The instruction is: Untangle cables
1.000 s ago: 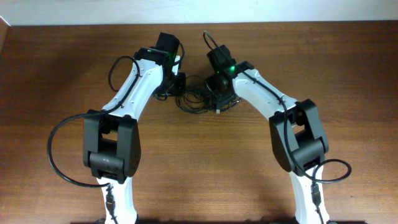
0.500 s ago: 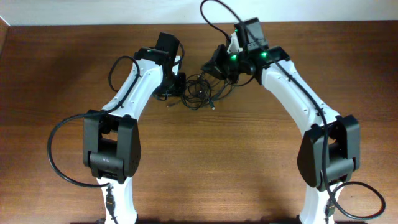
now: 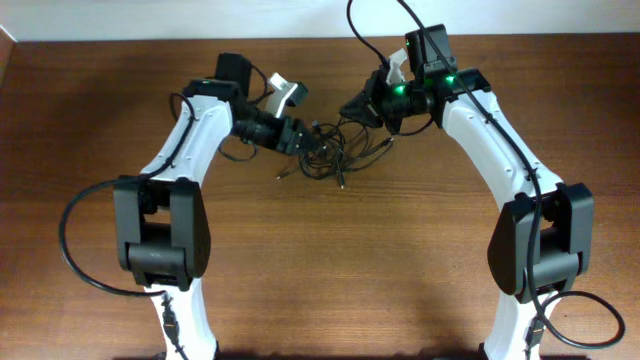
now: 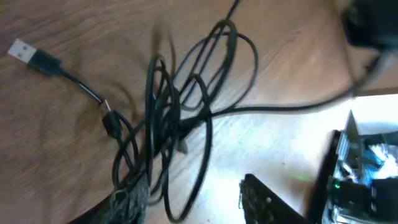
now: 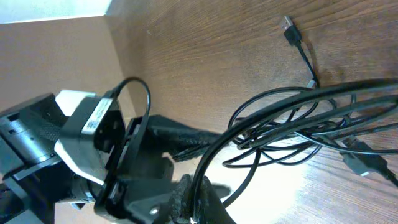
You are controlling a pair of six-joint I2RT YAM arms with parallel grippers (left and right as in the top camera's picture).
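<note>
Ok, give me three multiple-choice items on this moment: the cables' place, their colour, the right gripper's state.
1. Where do the cables lie?
A) between the left gripper and the right gripper
B) at the near edge
C) in the far left corner

2. What colour are the cables?
A) white
B) black
C) red

3. The right gripper is
A) wide open and empty
B) shut on the cables
C) out of every view

Answers:
1 A: overhead, the tangle sits between both grippers.
2 B: every strand looks black.
3 B: the right wrist view shows a strand leaving its closed jaws.
</note>
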